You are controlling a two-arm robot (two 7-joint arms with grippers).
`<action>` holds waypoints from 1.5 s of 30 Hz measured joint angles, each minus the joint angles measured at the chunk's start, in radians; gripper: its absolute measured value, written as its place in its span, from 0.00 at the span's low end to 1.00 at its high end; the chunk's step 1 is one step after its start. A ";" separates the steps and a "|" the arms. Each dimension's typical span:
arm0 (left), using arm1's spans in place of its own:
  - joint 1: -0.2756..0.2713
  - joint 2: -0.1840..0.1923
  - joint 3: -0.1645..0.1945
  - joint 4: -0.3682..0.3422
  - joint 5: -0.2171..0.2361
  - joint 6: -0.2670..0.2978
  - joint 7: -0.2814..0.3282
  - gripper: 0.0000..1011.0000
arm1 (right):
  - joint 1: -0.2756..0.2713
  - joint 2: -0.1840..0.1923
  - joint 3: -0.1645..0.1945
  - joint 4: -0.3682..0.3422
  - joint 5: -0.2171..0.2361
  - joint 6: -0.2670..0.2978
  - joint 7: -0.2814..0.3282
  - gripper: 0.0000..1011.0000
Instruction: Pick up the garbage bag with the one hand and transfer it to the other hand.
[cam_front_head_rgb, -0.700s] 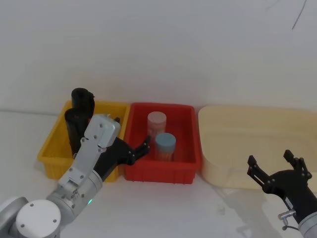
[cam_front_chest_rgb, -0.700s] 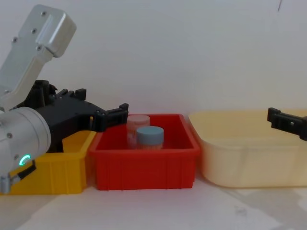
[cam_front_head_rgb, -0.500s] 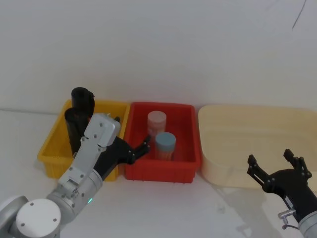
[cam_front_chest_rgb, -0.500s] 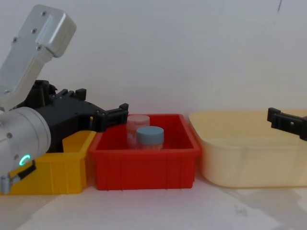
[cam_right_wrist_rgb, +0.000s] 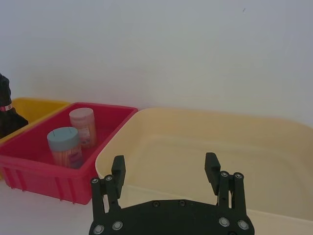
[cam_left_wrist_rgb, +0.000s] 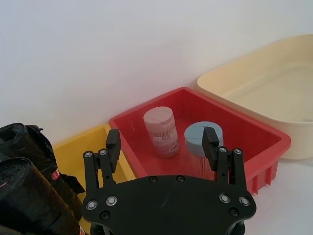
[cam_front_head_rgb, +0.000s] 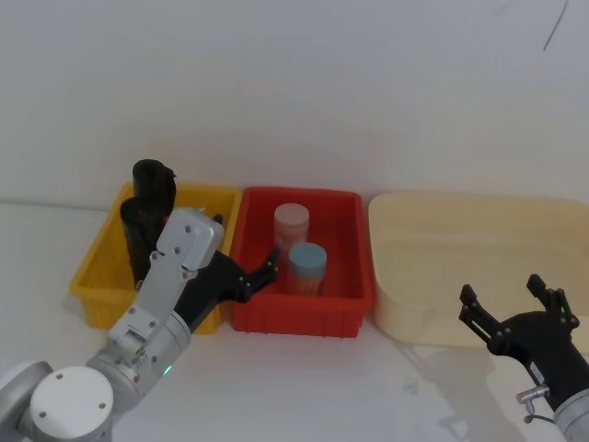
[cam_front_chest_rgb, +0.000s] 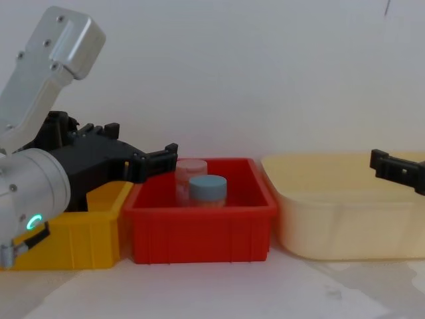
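While the left tool point(cam_left_wrist_rgb: 162, 139), a slim black two-finger unit on the silver-grey arm with the green ring, hovers above the seam between the yellow plastic bin point(cam_front_head_rgb: 95, 287) and the red plastic bin point(cam_front_head_rgb: 296, 319), its fingers stand spread and hold nothing. The garbage bag point(cam_front_head_rgb: 136, 238), a smooth, straight black plastic roll, stands upright in the yellow bin. It sits close against a second, crumpled black roll point(cam_front_head_rgb: 154, 184) behind it.

Handling, as judged: a tightly wound film roll should be light and fairly stiff along its length. It should yield slightly under squeeze, and its slick skin may slide between narrow fingers. The sound hold is across the upper body, above the bin wall, leaving one end free for the receiving tool. The neighbouring roll may be dragged along.

The right tool point(cam_front_head_rgb: 500, 291), also black, spread and empty, waits at the near wall of the cream plastic tub point(cam_front_head_rgb: 479, 226), well apart from the bag.

Views: the head view fixes the layout of the bins on the white desk point(cam_front_head_rgb: 322, 387). The left wrist view adds surface detail: the bag's smooth wraps, the neighbour's creases, and a small red label patch point(cam_left_wrist_rgb: 55, 173) where they meet. Which roll bears it I cannot tell. The chest view gives height: the left tool rides above the bin rims, slightly higher than the blue-lidded clear jar point(cam_front_chest_rgb: 207, 189).
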 joint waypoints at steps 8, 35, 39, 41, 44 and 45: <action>0.000 0.000 0.000 0.000 0.000 0.000 0.000 0.99 | 0.000 0.000 0.000 0.000 0.000 0.000 0.000 0.99; -0.003 0.012 -0.019 -0.045 -0.019 0.037 -0.018 0.99 | 0.017 -0.006 -0.004 -0.022 0.017 0.053 0.015 0.99; 0.017 0.026 -0.045 -0.102 -0.044 0.065 -0.025 0.99 | 0.039 -0.016 -0.016 -0.043 0.027 0.103 0.022 0.99; 0.039 0.040 -0.069 -0.145 -0.062 0.081 -0.028 0.99 | 0.053 -0.024 -0.026 -0.058 0.030 0.133 0.022 0.99; 0.075 0.060 -0.104 -0.200 -0.089 0.103 -0.030 0.99 | 0.074 -0.037 -0.042 -0.077 0.032 0.178 0.021 0.99; 0.091 0.067 -0.119 -0.221 -0.095 0.108 -0.030 0.99 | 0.079 -0.040 -0.046 -0.082 0.032 0.188 0.021 0.99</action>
